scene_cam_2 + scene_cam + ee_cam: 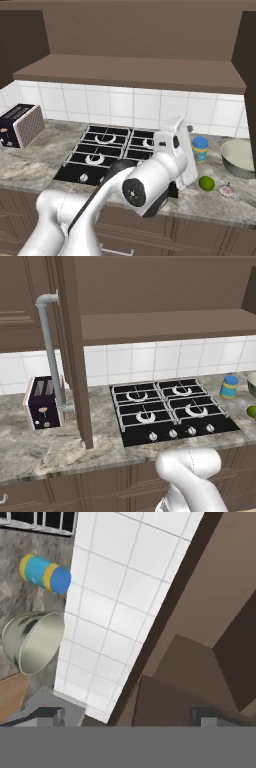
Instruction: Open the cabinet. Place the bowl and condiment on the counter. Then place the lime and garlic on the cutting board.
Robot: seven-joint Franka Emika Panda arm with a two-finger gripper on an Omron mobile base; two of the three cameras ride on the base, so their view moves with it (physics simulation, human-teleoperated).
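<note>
The cabinet (165, 321) stands open, its door (75, 356) swung out at the left with the grey bar handle (50, 356); the shelf (130, 70) is bare. The condiment (200, 149) jar stands on the counter (30, 165) right of the stove. Beside it sits the bowl (239, 157). In front of them lie the lime (206, 183) and the garlic (227, 190). My white hand (177, 150) hangs just left of the jar. The rolled hand view shows the condiment (45, 574), the bowl (32, 642) and a corner of the cutting board (10, 694). My gripper (127, 716) is open and holds nothing.
A black four-burner stove (165, 411) is set into the counter's middle. At the far left stands a toaster (44, 403), next to the open door. White tiles (125, 105) back the counter. Brown base cabinets (100, 486) run below the front edge.
</note>
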